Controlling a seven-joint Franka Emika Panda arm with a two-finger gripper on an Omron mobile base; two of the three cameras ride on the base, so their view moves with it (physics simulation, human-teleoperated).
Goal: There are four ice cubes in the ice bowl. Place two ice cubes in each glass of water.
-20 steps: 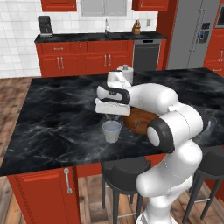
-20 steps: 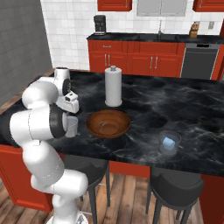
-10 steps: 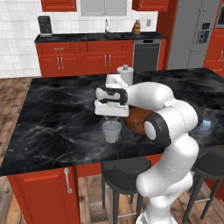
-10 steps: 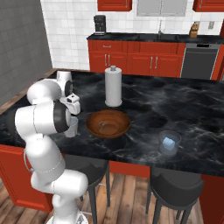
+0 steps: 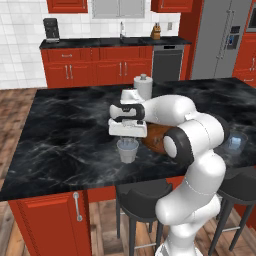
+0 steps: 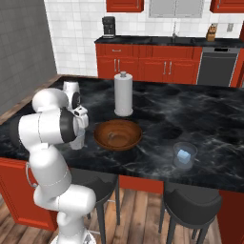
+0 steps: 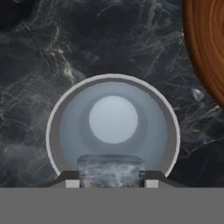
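My gripper (image 5: 128, 136) hangs straight above a pale glass of water (image 5: 127, 150) on the black marble island, shut on a small translucent ice cube (image 7: 110, 169). In the hand view the cube sits between the finger tips, over the near rim of the glass (image 7: 113, 119). The reddish-brown wooden ice bowl (image 6: 117, 135) stands just to the right of this glass (image 6: 78, 141), and its rim (image 7: 205, 48) shows in the hand view. A second glass of water (image 6: 185, 155) near the island's front right holds an ice cube (image 6: 183, 155).
A tall white paper-towel roll (image 6: 123, 94) stands behind the bowl. Two dark stools (image 6: 192, 202) sit below the island's front edge. Red cabinets, a dishwasher (image 5: 167, 64) and a steel fridge line the far wall.
The hand has sunk a little toward the glass below it, with the cube still in its grip, and the elbow has shifted slightly. Bowl and glasses have not moved.
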